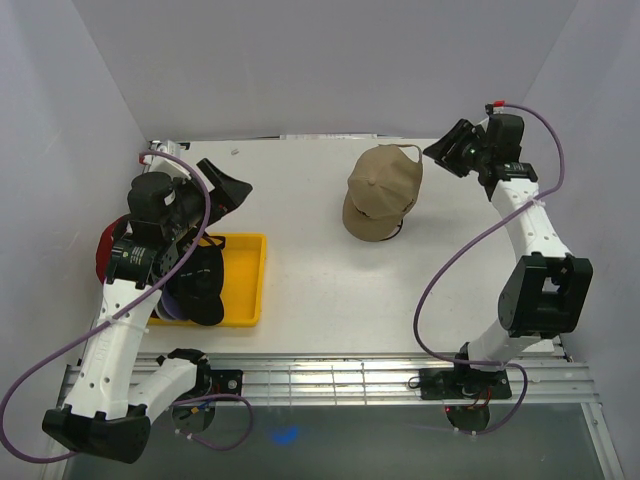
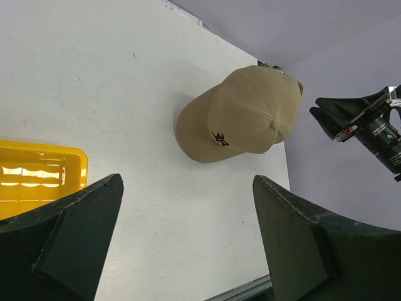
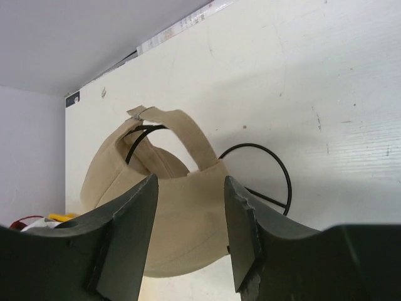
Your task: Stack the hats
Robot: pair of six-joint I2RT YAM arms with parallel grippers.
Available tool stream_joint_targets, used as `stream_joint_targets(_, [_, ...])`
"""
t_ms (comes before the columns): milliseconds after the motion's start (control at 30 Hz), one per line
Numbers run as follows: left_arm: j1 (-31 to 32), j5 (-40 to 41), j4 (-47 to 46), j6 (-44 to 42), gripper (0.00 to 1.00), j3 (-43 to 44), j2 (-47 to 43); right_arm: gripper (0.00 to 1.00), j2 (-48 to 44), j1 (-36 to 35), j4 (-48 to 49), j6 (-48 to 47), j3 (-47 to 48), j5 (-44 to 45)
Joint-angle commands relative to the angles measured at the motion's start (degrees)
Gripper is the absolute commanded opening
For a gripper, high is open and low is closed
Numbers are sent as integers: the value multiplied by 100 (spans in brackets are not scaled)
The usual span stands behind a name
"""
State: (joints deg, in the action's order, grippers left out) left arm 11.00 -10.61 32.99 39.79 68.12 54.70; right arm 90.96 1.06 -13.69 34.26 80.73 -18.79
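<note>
Mostly the tan cap point(image 1: 383, 190) sat clear on a black wire stand point(image 3: 276, 169) at the desk's point(image 1: 320, 290) rear, with the right hand point(image 3: 191, 182) parted just behind it, gripping nothing. The left hand point(image 2: 187, 182) was spread wide, and its arm hid most of the dark caps point(image 1: 205, 285) in the yellow tray point(image 1: 250, 280) and of a red cap point(image 1: 101, 255).

top view looks down from high, 2 wrist views close, all 3 share tan hat point(image 1: 383, 192) point(image 2: 244, 116) point(image 3: 188, 219)
</note>
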Motion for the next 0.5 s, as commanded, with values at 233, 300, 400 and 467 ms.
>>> stream_joint_targets(233, [25, 138, 23, -103, 95, -9, -117, 50, 651, -53, -353, -359, 848, 103])
stream_joint_targets(300, [25, 138, 23, -112, 95, -9, -117, 50, 677, -80, -371, -394, 892, 112])
stream_joint_targets(400, [25, 147, 23, -121, 95, -18, -108, 50, 634, -97, -380, -438, 866, 182])
stream_joint_targets(467, [25, 147, 23, -121, 95, -18, -117, 50, 546, -97, -336, -438, 735, 261])
